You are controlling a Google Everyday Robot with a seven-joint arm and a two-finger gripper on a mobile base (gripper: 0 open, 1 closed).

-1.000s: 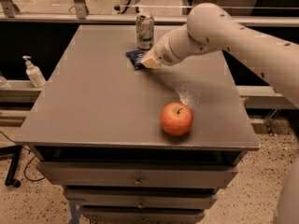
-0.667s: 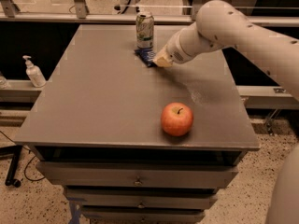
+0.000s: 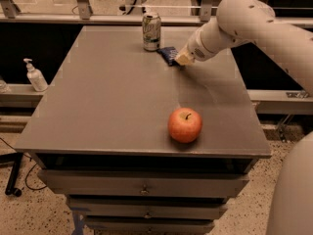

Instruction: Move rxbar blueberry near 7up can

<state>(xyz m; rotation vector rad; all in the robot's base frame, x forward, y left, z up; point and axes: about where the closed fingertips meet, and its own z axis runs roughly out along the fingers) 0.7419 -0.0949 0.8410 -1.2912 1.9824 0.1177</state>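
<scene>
The 7up can [image 3: 151,31] stands upright near the far edge of the grey table [image 3: 107,106]. The rxbar blueberry [image 3: 167,54], a dark navy wrapper, is just right of the can and close to it, low over or on the table. My gripper [image 3: 180,60] comes in from the right and sits at the bar's right end, covering part of it. I cannot tell whether the bar touches the table.
A red apple [image 3: 185,125] sits near the table's front right. A white pump bottle [image 3: 35,76] stands on a ledge left of the table. Drawers run below the front edge. My white arm [image 3: 254,23] spans the right side.
The gripper and the bar have moved away from me and to the right, now beside the can's right side.
</scene>
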